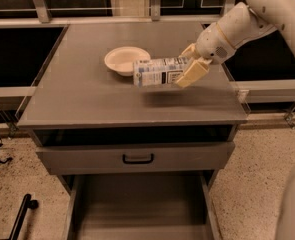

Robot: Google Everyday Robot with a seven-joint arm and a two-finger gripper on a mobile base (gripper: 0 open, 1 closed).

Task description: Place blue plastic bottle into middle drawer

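Blue plastic bottle (pixel 156 72) in fingers (pixel 191 72), beside bowl (pixel 119 59)

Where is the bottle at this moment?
In the camera view, the bottle lies sideways in the gripper, held by its right end over the table top, right of centre, with the bowl just left of it.

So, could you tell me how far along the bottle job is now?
Done: the middle drawer stands open, and the claw is shut on the blue plastic bottle. In hand: the bottle hangs on its side above the table, next to the cream bowl. Left: carrying it down into the drawer and releasing it.
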